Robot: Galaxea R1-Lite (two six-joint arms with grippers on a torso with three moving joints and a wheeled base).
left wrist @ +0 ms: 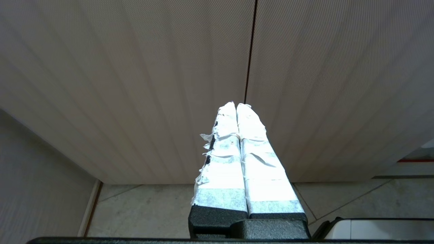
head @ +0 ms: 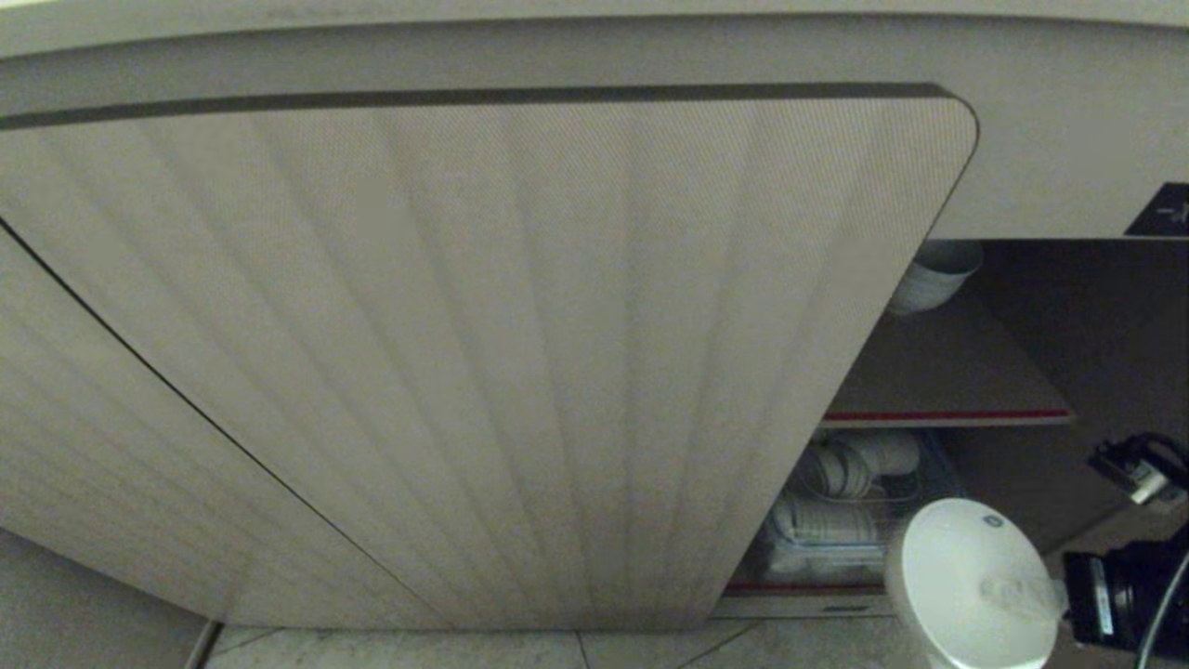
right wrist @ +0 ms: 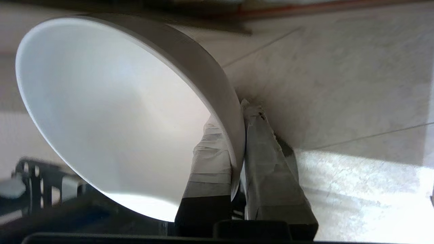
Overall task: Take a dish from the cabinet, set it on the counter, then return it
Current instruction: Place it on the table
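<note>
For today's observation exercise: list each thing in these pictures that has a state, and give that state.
Cabinet: one door open, inside showing.
Ribbed door: shut.
Dish: held by its rim, tilted, empty.
Right gripper: shut on the dish's rim.
Left gripper: shut, empty.

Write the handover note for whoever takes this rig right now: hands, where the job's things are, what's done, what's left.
Right hand: shut on the rim of the dish, one finger inside the bowl, one outside; it holds the dish low in front of the open cabinet, over the tiled floor.
Left hand: shut, empty, parked facing the ribbed cabinet door.
Other white bowls sit on the cabinet shelf, more crockery below.
Done: door open, dish gripped and outside the cabinet.
The counter isn't in view, so I can't tell whether the dish is heading to it or back.
Left: at least the return to the shelf.
</note>
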